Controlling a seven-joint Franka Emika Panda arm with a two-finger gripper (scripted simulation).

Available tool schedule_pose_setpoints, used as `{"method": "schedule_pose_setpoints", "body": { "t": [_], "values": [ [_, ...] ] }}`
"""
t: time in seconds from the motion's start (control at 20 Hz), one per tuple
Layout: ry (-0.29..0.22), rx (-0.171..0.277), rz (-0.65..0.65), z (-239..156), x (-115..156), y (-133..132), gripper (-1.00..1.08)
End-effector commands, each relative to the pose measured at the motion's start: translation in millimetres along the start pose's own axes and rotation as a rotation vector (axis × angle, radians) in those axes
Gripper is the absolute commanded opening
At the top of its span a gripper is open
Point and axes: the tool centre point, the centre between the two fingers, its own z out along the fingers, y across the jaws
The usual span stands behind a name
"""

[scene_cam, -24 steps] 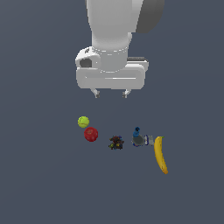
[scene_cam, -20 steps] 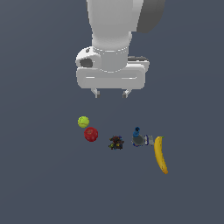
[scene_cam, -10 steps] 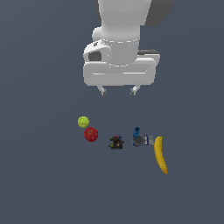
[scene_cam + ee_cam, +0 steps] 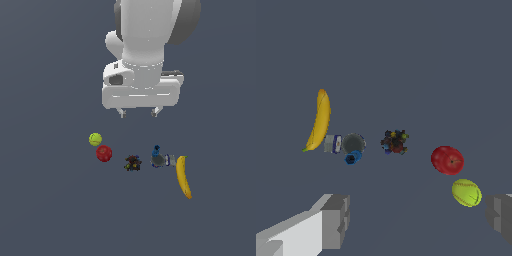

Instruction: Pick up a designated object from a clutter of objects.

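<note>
The designated object, a small dark-blue stubby piece (image 4: pixel 156 150) (image 4: pixel 353 158), lies touching the grey round item (image 4: pixel 159 160) (image 4: pixel 353 143). It belongs to a row of clutter: yellow-green ball (image 4: pixel 95 139) (image 4: pixel 466 193), red apple (image 4: pixel 104 153) (image 4: pixel 447 160), dark lump (image 4: pixel 132 162) (image 4: pixel 395 142) and yellow banana (image 4: pixel 183 176) (image 4: pixel 318 120). My gripper (image 4: pixel 137 112) (image 4: pixel 418 215) hangs open well above and behind the row, nothing between its fingers (image 4: pixel 336 220).
A small whitish-blue piece (image 4: pixel 333 143) sits between the grey round item and the banana. All items rest on a plain dark grey floor (image 4: pixel 50 210).
The gripper has shifted toward the exterior view's right and dropped a little lower toward the row. The objects have not moved.
</note>
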Motion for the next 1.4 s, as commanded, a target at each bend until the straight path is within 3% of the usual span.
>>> {"method": "schedule_pose_setpoints", "body": {
  "t": [0.0, 0.75, 1.05, 1.35],
  "values": [
    [-0.006, -0.003, -0.028, 17, 2, -7, 1.0],
    [-0.053, -0.003, -0.287, 168, -13, -80, 1.0],
    [-0.062, 0.003, -0.339, 197, -22, -95, 1.0],
    [-0.064, 0.004, -0.346, 201, -24, -97, 1.0]
  ]
}}
